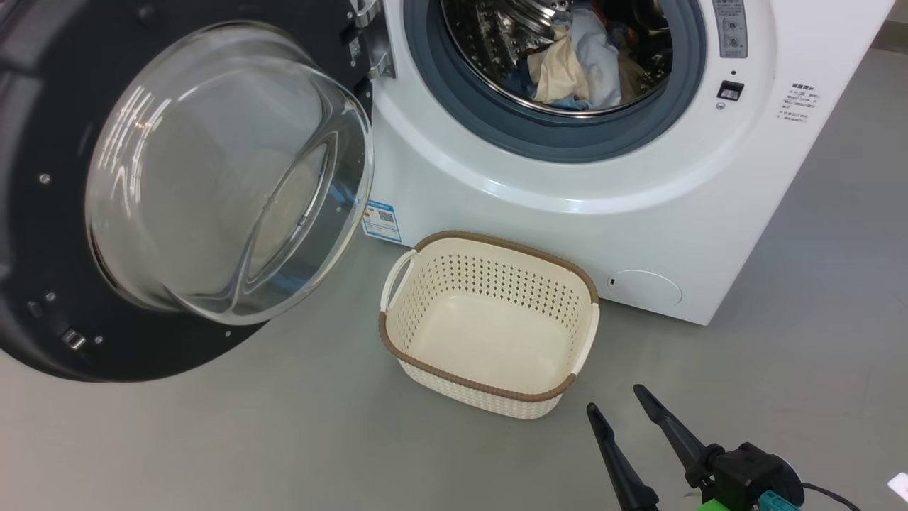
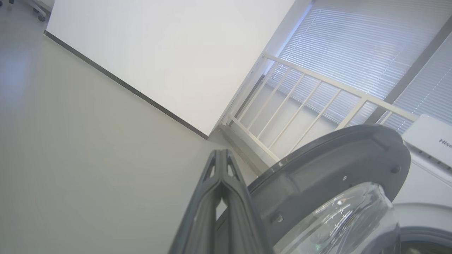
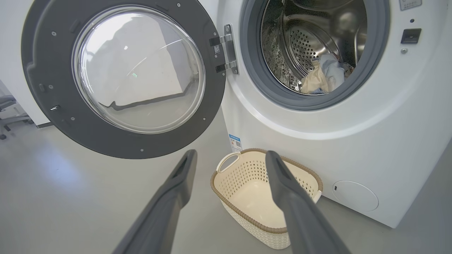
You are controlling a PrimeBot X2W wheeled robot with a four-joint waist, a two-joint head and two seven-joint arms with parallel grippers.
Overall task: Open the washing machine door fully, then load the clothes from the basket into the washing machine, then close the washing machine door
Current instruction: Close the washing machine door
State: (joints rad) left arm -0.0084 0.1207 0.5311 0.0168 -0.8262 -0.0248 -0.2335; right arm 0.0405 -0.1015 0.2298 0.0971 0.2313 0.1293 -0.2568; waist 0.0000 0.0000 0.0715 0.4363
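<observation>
Right pincer open, fingers spread wide, nothing between them, hanging over the grey floor. Basket stands on the floor just ahead of its tips and slightly left, bare cream bottom showing, close against the front of the washer. Clothes lie heaped in the steel drum, well beyond the tips and higher: a cream-beige piece in front, light blue beside it, a darker blue scrap below. Door swung wide open, well ahead and left of this pincer. Left pincer closed, fingertips pressed together on nothing. The door's dark rim sits just right of its fingers; contact unclear.
</observation>
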